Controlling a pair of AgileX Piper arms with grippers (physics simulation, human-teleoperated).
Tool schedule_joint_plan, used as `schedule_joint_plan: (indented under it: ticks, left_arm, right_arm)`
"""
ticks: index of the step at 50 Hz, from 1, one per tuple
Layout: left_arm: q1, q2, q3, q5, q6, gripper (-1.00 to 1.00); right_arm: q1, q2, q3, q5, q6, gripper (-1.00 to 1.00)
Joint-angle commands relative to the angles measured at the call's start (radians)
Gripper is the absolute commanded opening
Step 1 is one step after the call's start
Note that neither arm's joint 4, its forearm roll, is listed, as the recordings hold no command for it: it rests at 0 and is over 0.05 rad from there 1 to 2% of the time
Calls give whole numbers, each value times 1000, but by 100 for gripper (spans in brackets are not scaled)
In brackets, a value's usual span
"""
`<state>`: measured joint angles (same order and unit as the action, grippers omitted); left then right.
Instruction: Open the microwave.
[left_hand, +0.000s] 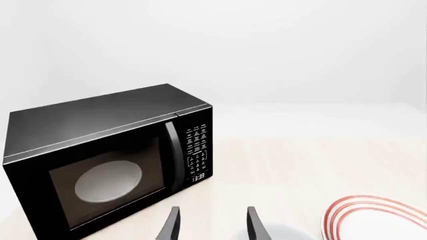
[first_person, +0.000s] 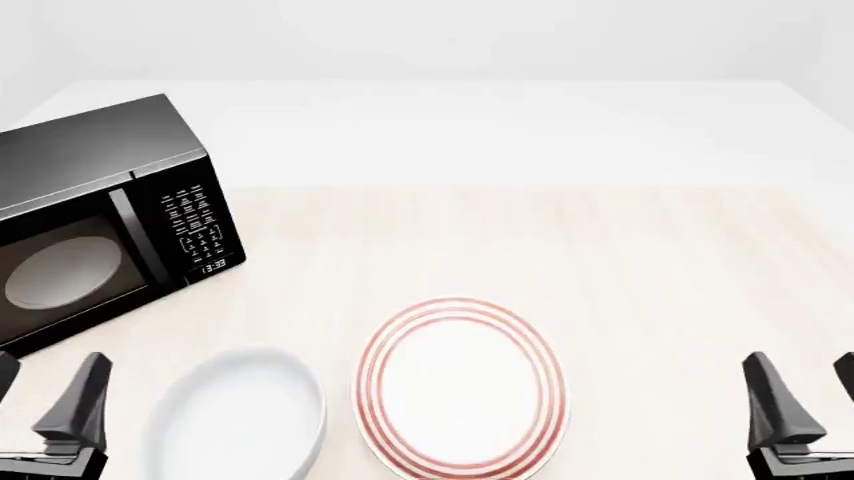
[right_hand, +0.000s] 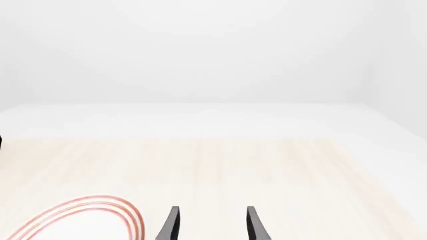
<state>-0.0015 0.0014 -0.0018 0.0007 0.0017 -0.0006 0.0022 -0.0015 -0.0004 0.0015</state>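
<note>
The black microwave (first_person: 94, 230) stands at the table's left, door shut. Its dark glass shows a white turntable plate (first_person: 60, 273); a vertical bar handle (first_person: 128, 245) runs beside the button panel (first_person: 194, 225), and the clock reads 13:33. From the left wrist, the microwave (left_hand: 107, 160) sits ahead with its handle (left_hand: 175, 152) facing me. My left gripper (first_person: 47, 395) hovers open near the front edge, below the microwave; its fingertips (left_hand: 172, 220) are apart. My right gripper (first_person: 807, 390) is open at the front right, far from the microwave, fingers (right_hand: 172, 220) spread over bare wood.
A white oval dish (first_person: 240, 415) lies at the front left of centre. Beside it sits a white plate with red rings (first_person: 461, 390), also seen as the plate (left_hand: 373, 220) and the plate rim (right_hand: 87, 217) in the wrist views. The wooden tabletop (first_person: 601, 260) stretches to the right.
</note>
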Motion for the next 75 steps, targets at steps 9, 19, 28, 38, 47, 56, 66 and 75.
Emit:
schedule_joint_plan:
  ticks: [9, 19, 28, 38, 47, 56, 66, 75]
  left_arm:
    - [-2, 0, -9, -3, 8, 100]
    - [41, 3, -20, 5, -19, 100]
    - [85, 108, -69, -25, 5, 100]
    - [70, 335, -47, -265, 2, 100]
    - [84, 464, -55, -376, -30, 100]
    - [76, 669, -54, -534, -21, 100]
    - [76, 824, -72, -651, -26, 100]
    - [70, 991, -93, -783, -36, 100]
  right_arm:
    - [-1, 1, -5, 4, 3, 100]
    - [-1, 0, -4, 4, 3, 100]
    - [-1, -1, -4, 4, 3, 100]
    - [-2, -1, -5, 6, 3, 100]
    - [-2, -2, -6, 8, 3, 100]
    - [-2, -2, -6, 8, 3, 100]
    - [-2, -2, -6, 8, 3, 100]
    - [-2, -2, -6, 8, 3, 100]
